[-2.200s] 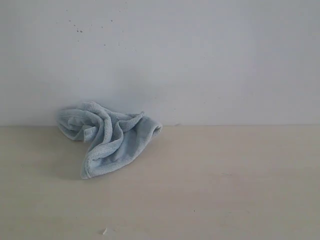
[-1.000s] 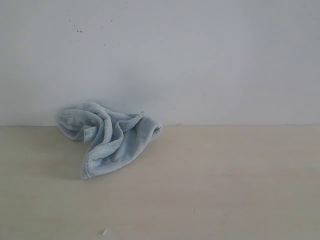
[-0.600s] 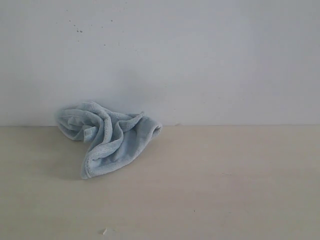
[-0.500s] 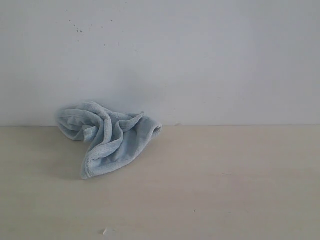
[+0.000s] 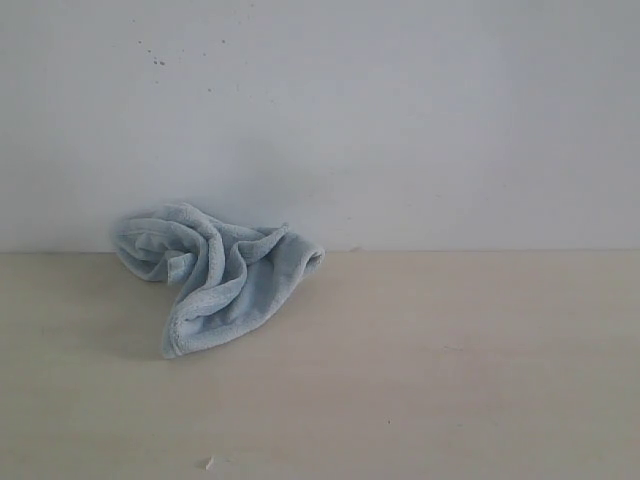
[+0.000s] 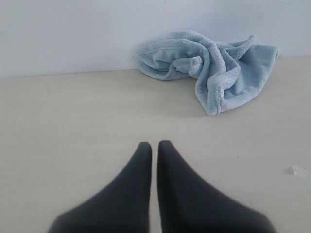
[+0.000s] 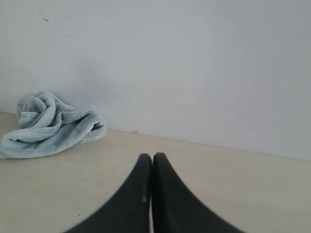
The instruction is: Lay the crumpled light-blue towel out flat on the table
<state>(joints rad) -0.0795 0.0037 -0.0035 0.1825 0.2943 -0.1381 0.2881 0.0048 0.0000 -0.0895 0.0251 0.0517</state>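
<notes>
Back by the wall (image 5: 400, 120), crumpled on the table (image 5: 450, 380), towel (image 5: 225, 275); well apart from it, left gripper (image 6: 154, 143) and right gripper (image 7: 151, 155) pinched closed, apparently empty.

I note a plain white wall (image 5: 400, 120) at the rear, with dark specks (image 5: 158, 62) at upper left. One small white scrap (image 5: 208, 463) lies nearer.

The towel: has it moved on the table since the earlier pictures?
No. The towel keeps its place above the white speck, against the wall.

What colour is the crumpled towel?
Plain pale light blue; the towel shows best in the left wrist view.
</notes>
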